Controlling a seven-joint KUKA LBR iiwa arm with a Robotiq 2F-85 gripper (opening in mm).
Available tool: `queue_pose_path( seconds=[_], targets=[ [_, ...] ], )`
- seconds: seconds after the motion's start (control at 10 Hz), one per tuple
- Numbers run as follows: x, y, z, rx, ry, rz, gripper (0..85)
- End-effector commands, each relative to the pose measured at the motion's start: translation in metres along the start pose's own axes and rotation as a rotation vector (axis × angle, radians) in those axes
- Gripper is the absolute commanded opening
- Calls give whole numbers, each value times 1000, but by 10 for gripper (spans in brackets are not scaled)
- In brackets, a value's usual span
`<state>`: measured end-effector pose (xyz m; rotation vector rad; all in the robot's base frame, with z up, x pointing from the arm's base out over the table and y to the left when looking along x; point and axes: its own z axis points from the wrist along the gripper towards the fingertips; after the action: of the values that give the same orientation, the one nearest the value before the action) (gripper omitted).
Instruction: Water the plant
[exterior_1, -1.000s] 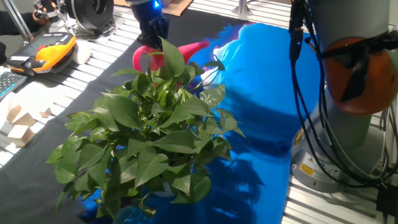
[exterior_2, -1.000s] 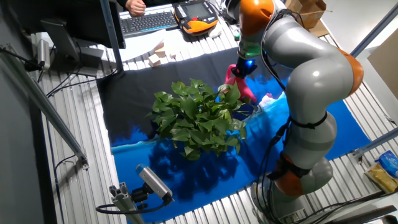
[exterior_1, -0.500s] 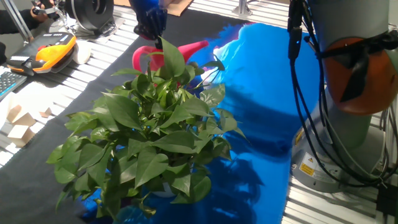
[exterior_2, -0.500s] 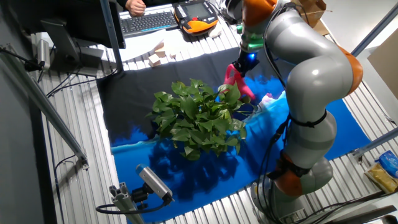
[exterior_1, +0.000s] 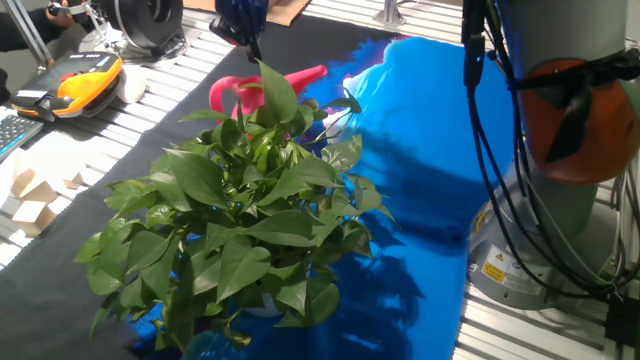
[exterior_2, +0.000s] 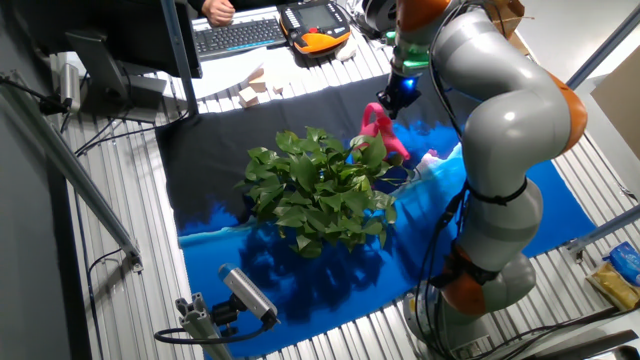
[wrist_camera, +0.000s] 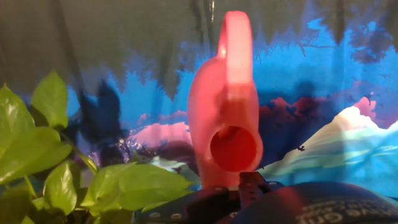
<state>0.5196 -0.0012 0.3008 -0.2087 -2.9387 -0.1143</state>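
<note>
The plant (exterior_1: 240, 210) is large and bushy, with glossy green pointed leaves, and stands on the blue and black cloth. It also shows in the other fixed view (exterior_2: 315, 185) and at the lower left of the hand view (wrist_camera: 37, 155). A pink watering can (exterior_1: 245, 92) stands upright just behind the plant, its spout pointing right. It also shows in the other fixed view (exterior_2: 380, 130). My gripper (exterior_1: 243, 28) hangs above the can's handle, apart from it and empty. It also shows in the other fixed view (exterior_2: 395, 98). The hand view looks down on the can (wrist_camera: 227, 118) and its round filling hole.
An orange teach pendant (exterior_1: 85, 75) and small wooden blocks (exterior_1: 30, 195) lie at the left. A keyboard (exterior_2: 235, 35) lies at the left edge. The arm's grey base and cables (exterior_1: 560, 180) stand at the right. The blue cloth (exterior_1: 430, 150) covers the right half.
My gripper has risen straight up off the watering can's handle. The can has stayed down behind the plant, barely shifted.
</note>
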Motion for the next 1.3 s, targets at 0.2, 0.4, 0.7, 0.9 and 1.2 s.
queue_pose_path(
  seconds=[0.2, 0.4, 0.7, 0.9, 1.2],
  targets=[
    [3, 1, -8, -32, -21, 43, 0],
    [4, 2, -11, -4, -24, 49, 0],
    [4, 2, -10, 36, -27, 27, 0],
    [4, 2, -10, 33, -15, 1, 0],
    [4, 1, -10, 37, -19, -46, 0]
  ],
)
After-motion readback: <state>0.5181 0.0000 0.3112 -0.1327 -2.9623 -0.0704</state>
